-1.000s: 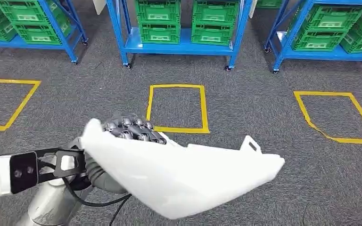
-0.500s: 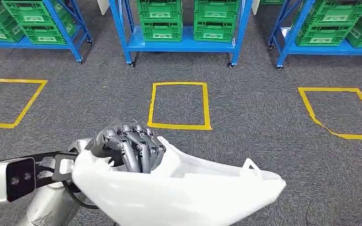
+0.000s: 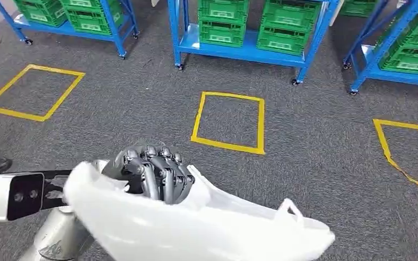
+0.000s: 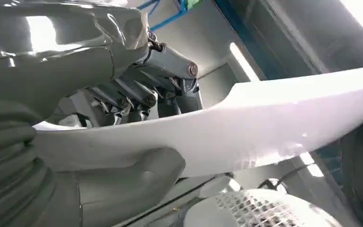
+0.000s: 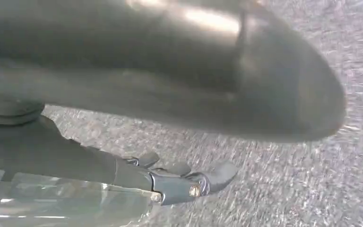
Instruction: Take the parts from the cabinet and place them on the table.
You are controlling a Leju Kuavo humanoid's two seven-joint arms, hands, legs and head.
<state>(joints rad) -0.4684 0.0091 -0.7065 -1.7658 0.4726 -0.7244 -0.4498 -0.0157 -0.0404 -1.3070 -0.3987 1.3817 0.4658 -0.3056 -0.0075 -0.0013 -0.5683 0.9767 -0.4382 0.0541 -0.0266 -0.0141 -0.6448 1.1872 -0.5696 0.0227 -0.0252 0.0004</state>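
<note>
On the grey carpet, head view, largest to smallest:
Floor: grey carpet [image 3: 315, 147] spread across the whole scene, seen again, blurred, behind the right hand in the right wrist view.
Shelving: three blue wheeled racks stood along the far side, the middle rack [image 3: 249, 51] between a left rack [image 3: 90, 30] and a right rack [image 3: 397, 76]; each carried green crates [image 3: 223, 24] on its lowest shelf.
White part: a large, curved white moulded part [image 3: 207, 228] was held clear of the floor, low and near the robot, running from beside the left arm toward the right; a small loop-shaped tab [image 3: 288, 209] rose from its upper edge near the right end.
Floor marks: three yellow tape squares lay on the carpet in front of the racks, one at centre [image 3: 229, 145], one at left [image 3: 11, 113], one at right [image 3: 392, 160].
Left hand: the left hand [image 3: 155, 174] clasped the white part, dark fingers [image 3: 168, 182] curled over its upper edge and, in the left wrist view, the thumb [image 4: 137, 179] pressed beneath it.
Wrist camera: a white and black camera unit [image 3: 11, 196] sat on a bracket beside the left arm.
Right hand: the right hand [image 5: 170, 182] was above the carpet with nothing seen in it; whether its fingers were spread or curled could not be told.
</note>
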